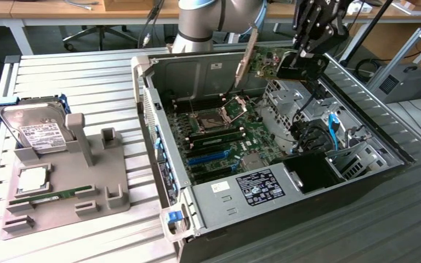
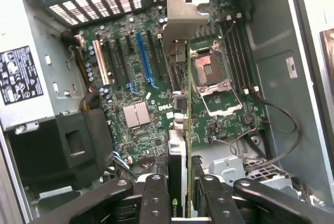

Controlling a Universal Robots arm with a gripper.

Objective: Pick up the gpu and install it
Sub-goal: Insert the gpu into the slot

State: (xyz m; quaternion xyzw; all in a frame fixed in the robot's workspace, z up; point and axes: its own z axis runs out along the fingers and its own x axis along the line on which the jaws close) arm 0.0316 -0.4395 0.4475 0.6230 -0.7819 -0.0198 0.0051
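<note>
One end effector (image 2: pixel 182 183) clamped partway closed on gpu (image 2: pixel 178 153), above open computer case (image 1: pixel 190 71).

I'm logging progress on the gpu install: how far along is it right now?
Done: the pickup, since the gripper is shut on the gpu and holds it in the air. In hand: the card hangs edge-on above the motherboard of the open case. Left: the install itself; the card is not yet seated in any slot.
</note>
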